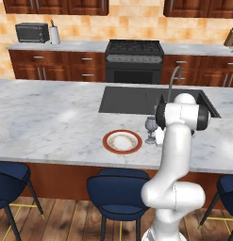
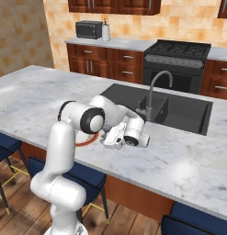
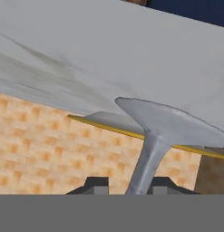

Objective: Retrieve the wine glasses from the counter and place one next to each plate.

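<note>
The big marble island [image 1: 52, 117] runs across the room. It has a dark sink [image 1: 132, 100] set into it, with a curved grey tap [image 1: 172, 80] at the sink's near edge. Blue stools [image 1: 119, 190] stand along the near side of the island.

Behind the island is the counter [image 1: 66, 46] by the tan tile wall, over dark red wood cabinets. A black stove [image 1: 134, 60] sits in the middle of it. A black microwave [image 1: 32, 32] and a white paper roll [image 1: 54, 35] stand at its left end.

The white arm [image 1: 177, 155] bends over the near part of the island, in front of the sink.

A plate [image 1: 122, 141] with a red-orange rim lies flat on the island, between the sink and the stools. Nothing is on it.

One wine glass [image 1: 150, 129] is held upright just above the island, just beside the plate on its right. Its foot is a little above the marble. In the hand view the foot and thin stem of the glass [image 3: 152, 149] look upside down, because the hand is turned over.

The gripper [image 3: 128, 186] is right at the glass. The stem passes between the two small dark fingertips [image 3: 96, 184]. The jaws are close together, with just a small gap. I cannot tell if they squeeze the stem or stand a little apart from it.
</note>
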Tool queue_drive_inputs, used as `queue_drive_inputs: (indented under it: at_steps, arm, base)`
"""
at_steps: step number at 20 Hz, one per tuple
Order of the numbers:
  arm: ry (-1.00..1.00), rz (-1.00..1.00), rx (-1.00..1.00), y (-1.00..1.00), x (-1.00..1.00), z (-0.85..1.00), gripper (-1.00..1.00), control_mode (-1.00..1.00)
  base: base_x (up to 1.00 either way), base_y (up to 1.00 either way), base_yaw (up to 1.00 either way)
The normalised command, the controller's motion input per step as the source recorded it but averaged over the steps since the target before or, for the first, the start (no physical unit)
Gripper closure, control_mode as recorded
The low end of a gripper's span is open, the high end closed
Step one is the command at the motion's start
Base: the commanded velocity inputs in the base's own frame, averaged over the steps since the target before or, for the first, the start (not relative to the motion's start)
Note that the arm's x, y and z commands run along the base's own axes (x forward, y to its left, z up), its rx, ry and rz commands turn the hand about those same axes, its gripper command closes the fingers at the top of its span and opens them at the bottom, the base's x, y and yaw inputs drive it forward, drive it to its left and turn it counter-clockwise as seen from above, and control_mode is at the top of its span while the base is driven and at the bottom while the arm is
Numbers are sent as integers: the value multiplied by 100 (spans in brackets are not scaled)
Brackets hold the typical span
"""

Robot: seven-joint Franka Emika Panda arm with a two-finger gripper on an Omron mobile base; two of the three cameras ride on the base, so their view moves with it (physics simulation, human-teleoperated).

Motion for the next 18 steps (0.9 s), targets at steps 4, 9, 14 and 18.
queue_drive_inputs:
  at_steps: [4,9,14,18]
  arm:
    - [-10,3,0,1,1,-31,100,-100]
    - [-10,2,-2,4,4,-38,100,-100]
    - [-11,0,-2,0,1,-30,100,-100]
    - [-11,0,-2,0,0,-24,-100,-100]
  base:
    - [0,0,0]
    - [0,0,0]
    - [0,0,0]
    - [0,0,0]
